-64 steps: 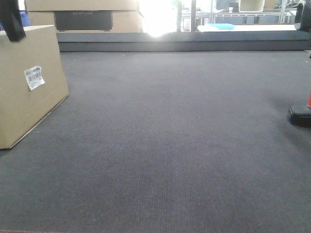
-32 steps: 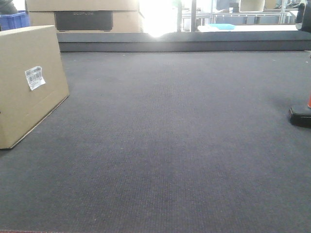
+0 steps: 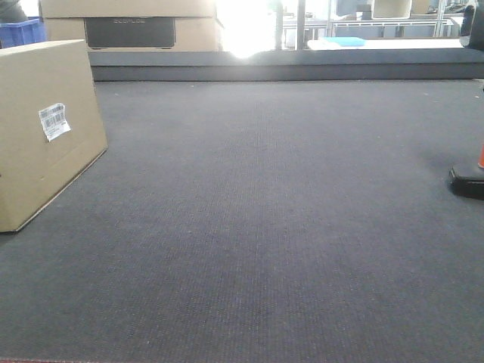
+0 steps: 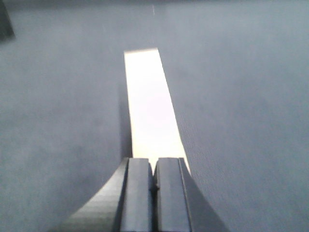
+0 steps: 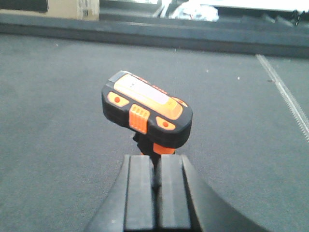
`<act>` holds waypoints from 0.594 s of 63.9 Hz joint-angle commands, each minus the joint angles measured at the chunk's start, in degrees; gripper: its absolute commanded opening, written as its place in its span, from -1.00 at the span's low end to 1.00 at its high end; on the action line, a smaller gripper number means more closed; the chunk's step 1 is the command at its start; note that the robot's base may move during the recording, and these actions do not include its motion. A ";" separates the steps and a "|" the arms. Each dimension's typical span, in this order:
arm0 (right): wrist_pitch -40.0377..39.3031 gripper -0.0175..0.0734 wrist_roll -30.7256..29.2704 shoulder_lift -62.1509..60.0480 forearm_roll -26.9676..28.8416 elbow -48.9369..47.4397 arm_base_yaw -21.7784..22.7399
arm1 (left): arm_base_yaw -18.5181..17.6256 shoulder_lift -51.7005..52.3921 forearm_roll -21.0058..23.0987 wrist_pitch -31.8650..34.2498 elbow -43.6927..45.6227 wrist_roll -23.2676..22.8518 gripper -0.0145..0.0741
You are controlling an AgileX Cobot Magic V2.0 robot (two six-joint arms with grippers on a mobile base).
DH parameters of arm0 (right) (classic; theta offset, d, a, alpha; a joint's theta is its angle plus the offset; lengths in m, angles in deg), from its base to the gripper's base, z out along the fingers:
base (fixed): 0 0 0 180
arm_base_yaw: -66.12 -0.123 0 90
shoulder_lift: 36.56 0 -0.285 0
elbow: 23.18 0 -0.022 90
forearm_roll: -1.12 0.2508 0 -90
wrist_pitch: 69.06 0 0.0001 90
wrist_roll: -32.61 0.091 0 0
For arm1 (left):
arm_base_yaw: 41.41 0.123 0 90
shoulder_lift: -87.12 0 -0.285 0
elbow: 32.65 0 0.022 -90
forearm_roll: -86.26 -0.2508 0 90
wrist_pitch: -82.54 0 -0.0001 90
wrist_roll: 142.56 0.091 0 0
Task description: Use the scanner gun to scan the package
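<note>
The dark grey carpeted counter (image 3: 257, 212) carries the brown package (image 3: 45, 128) standing at its left edge, white barcode sticker (image 3: 54, 121) facing out, and the scanner gun (image 5: 146, 108) upright on its black base at the far right.

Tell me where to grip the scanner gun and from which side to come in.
Grip the scanner gun by its orange handle, below the black head; judging by the right wrist view, come in level from behind. It stands upright on the mat, so the head overhangs the handle. The right gripper, now shut, must open first.
</note>
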 commanded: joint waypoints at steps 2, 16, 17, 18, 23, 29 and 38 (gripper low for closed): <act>2.50 -0.96 -0.56 -5.81 -0.49 1.66 0.28 | -0.27 6.43 -0.21 10.11 -7.09 -0.40 -0.92; 4.16 -0.96 -0.56 -15.22 -0.49 5.36 0.28 | -0.27 16.61 -0.21 21.74 -19.47 -0.40 -0.92; 4.16 -0.96 -0.56 -15.58 -0.49 5.51 0.28 | -0.27 17.00 -0.21 22.29 -19.98 -0.40 -0.92; 4.16 -0.96 -0.56 -16.05 -0.49 5.64 0.28 | -0.27 17.55 -0.21 22.85 -20.63 -0.40 -0.92; 4.16 -0.96 -0.56 -17.02 -0.49 5.74 0.28 | -0.27 18.95 -0.21 23.79 -22.02 -0.40 -0.92; 4.03 -0.96 -0.56 -17.03 -0.49 5.74 0.28 | -0.27 19.52 -0.21 23.79 -22.28 -0.40 -0.92; 4.03 -0.96 -0.56 -17.03 -0.49 5.74 0.28 | -0.27 19.51 -0.21 23.94 -22.28 -0.40 -0.92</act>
